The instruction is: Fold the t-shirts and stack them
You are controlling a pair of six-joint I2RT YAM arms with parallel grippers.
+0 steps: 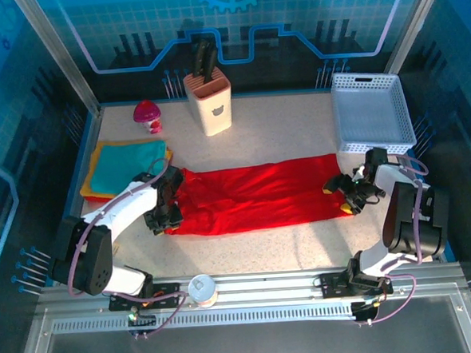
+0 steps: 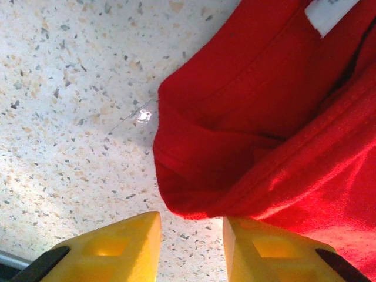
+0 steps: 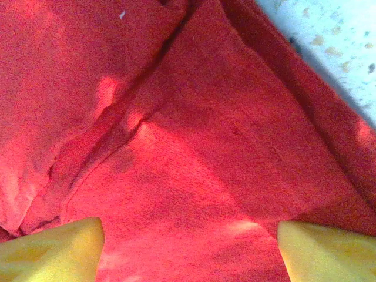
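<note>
A large bright red t-shirt [image 1: 257, 195] lies stretched flat across the middle of the table. My left gripper [image 1: 161, 219] is low at its left end. In the left wrist view that gripper [image 2: 191, 249] is open, bare speckled table shows between the yellow fingers [image 2: 117, 247], and a rounded fold of the red t-shirt [image 2: 247, 141] lies just ahead of the tips. My right gripper [image 1: 342, 197] hovers over the shirt's right end. In the right wrist view it [image 3: 188, 252] stands wide open above the red t-shirt [image 3: 176, 129]. Folded t-shirts [image 1: 125, 167], teal over orange and yellow, are stacked at the left.
A white perforated basket [image 1: 371, 112] stands at the back right, close to the right arm. A knife block [image 1: 209, 104] and a small pink object [image 1: 148, 118] sit at the back. A can [image 1: 202, 290] rests on the front rail.
</note>
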